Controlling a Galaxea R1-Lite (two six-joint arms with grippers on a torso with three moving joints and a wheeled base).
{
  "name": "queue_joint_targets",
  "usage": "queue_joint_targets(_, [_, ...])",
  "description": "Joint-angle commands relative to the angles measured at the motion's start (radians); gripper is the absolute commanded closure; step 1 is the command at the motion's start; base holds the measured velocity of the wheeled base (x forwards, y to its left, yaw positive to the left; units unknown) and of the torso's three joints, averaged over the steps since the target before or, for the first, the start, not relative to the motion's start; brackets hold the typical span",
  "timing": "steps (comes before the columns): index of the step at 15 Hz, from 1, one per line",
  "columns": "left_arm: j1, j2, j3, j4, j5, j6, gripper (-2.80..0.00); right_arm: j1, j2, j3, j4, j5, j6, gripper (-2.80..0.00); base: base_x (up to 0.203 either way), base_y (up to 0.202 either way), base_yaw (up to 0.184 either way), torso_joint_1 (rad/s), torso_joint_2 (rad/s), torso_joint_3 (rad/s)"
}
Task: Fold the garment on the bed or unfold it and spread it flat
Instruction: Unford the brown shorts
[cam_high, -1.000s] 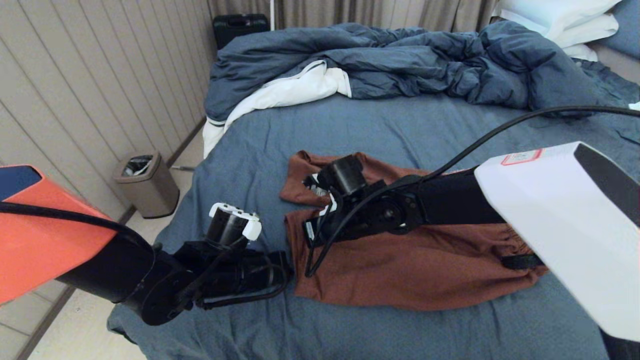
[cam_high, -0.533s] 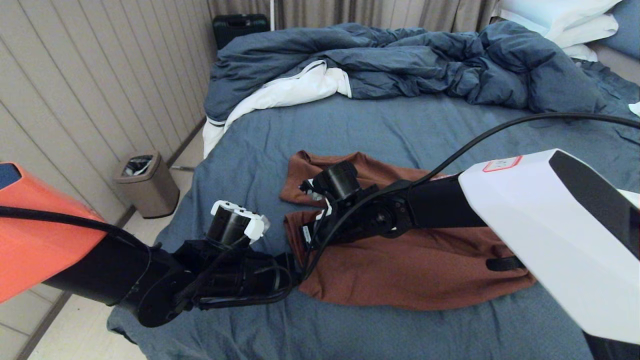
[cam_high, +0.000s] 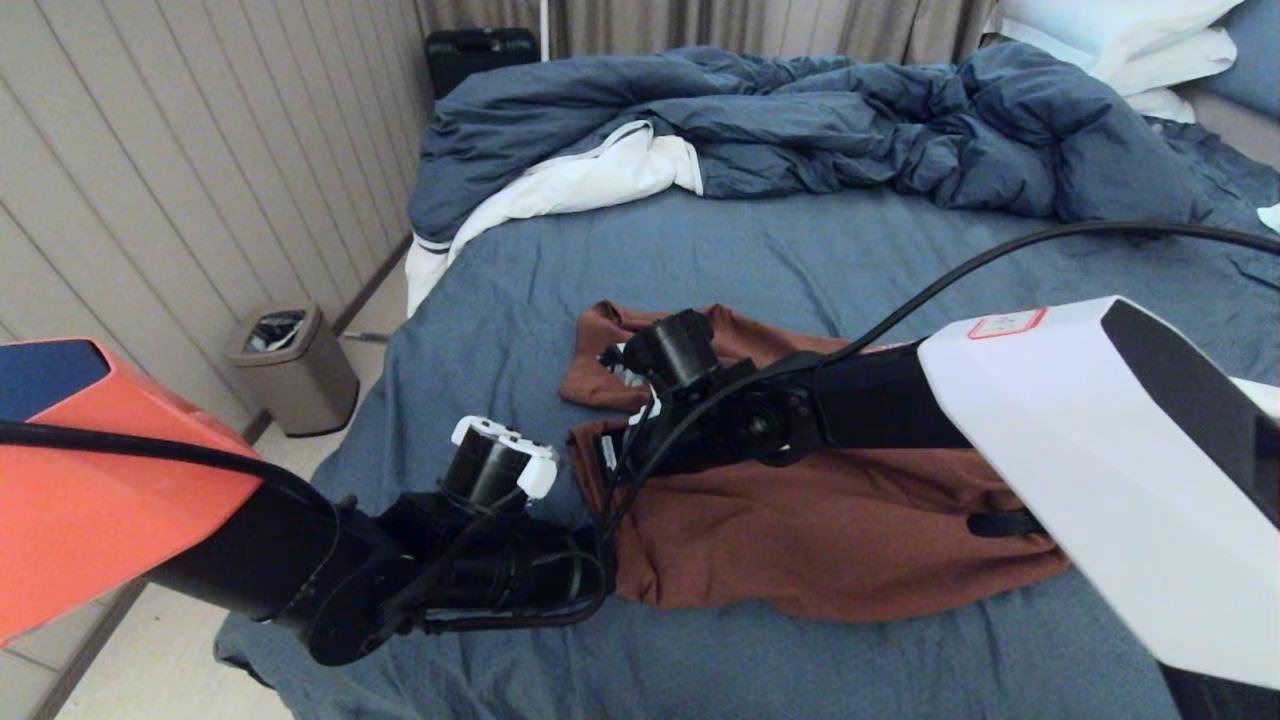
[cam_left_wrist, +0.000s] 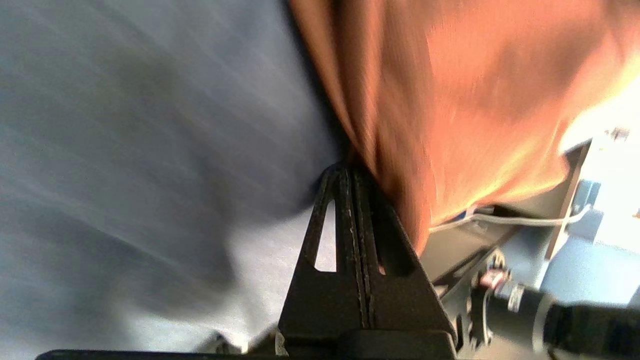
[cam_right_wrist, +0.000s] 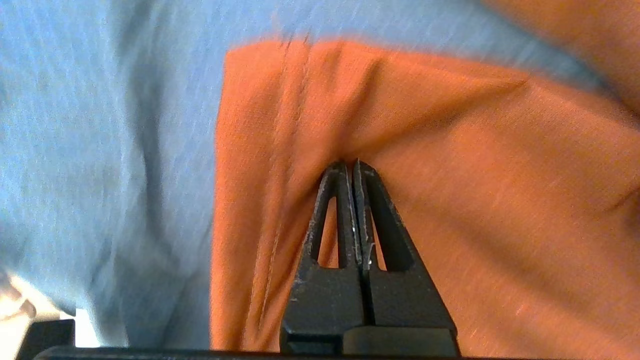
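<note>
Since a second ago your left gripper (cam_left_wrist: 350, 172) has slid in toward the garment (cam_high: 820, 530), and the near left hem corner it holds has bunched up at about 7 o'clock of the cloth. In the left wrist view its fingers are pressed together with the rust-brown edge pinched at their tips. Your right gripper (cam_right_wrist: 350, 167) has barely shifted; its fingers are likewise closed flat together, biting a fold of the garment near the hem.

You'll find the garment lying mid-bed (cam_high: 760, 260), on the blue sheet toward 6 o'clock from the rumpled duvet (cam_high: 800, 120). The right arm crosses over it and hides the middle, and the white forearm shell covers the waistband end at 3 o'clock, so you cannot see the drawstring. Only a scrap of something white shows beside the right wrist, too little to make out what it is. A red-bordered sticker (cam_high: 1008, 322) sits on the white shell; its text is too small to read. The bin (cam_high: 292, 370) stands on the floor at 9 o'clock.
</note>
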Motion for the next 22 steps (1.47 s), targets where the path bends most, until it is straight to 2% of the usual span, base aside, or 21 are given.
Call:
queue_joint_targets(1, [-0.021,-0.024,0.011,-0.003,-0.002,0.0,0.0,-0.002,0.036,-0.035,0.002,0.0,0.003,0.0,0.0,0.0,0.0,0.0,0.0,0.0])
queue_joint_targets(3, [-0.051,-0.073,0.037,-0.003,-0.008,0.007,0.0,0.0,0.081,-0.123,0.007,-0.012,0.014,0.0,0.0,0.0,0.0,0.0,0.0,0.0])
queue_joint_targets(5, [-0.075,-0.101,0.052,-0.001,-0.021,0.008,0.0,-0.005,0.077,-0.129,0.007,-0.02,0.024,0.0,0.0,0.0,0.0,0.0,0.0,0.0])
queue_joint_targets(7, [-0.081,-0.15,0.061,0.029,-0.076,0.008,0.0,-0.005,0.077,-0.131,0.007,-0.021,0.027,0.0,0.0,0.0,0.0,0.0,0.0,0.0])
queue_joint_targets(9, [-0.082,-0.217,0.065,0.081,-0.164,0.008,0.0,-0.005,0.077,-0.133,0.005,-0.031,0.029,0.0,0.0,0.0,0.0,0.0,0.0,0.0])
queue_joint_targets(10, [-0.082,-0.227,0.067,0.092,-0.182,0.01,0.0,-0.006,0.072,-0.132,0.003,-0.042,0.031,0.0,0.0,0.0,0.0,0.0,0.0,0.0])
queue_joint_targets(13, [-0.071,-0.214,0.061,0.088,-0.166,0.01,0.0,-0.007,0.007,-0.11,0.004,-0.044,0.031,0.0,0.0,0.0,0.0,0.0,0.0,0.0])
queue_joint_targets(15, [-0.036,-0.2,0.055,0.087,-0.141,0.015,0.0,-0.006,-0.062,-0.078,0.004,-0.044,0.03,0.0,0.0,0.0,0.0,0.0,0.0,0.0])
queue_joint_targets(19, [0.04,-0.204,0.052,0.088,-0.135,0.038,0.0,-0.017,-0.234,-0.007,0.001,-0.045,0.017,0.0,0.0,0.0,0.0,0.0,0.0,0.0])
queue_joint_targets(22, [0.124,-0.209,0.051,0.086,-0.132,0.063,0.0,-0.125,-0.28,-0.008,0.006,-0.044,-0.016,0.0,0.0,0.0,0.0,0.0,0.0,0.0])
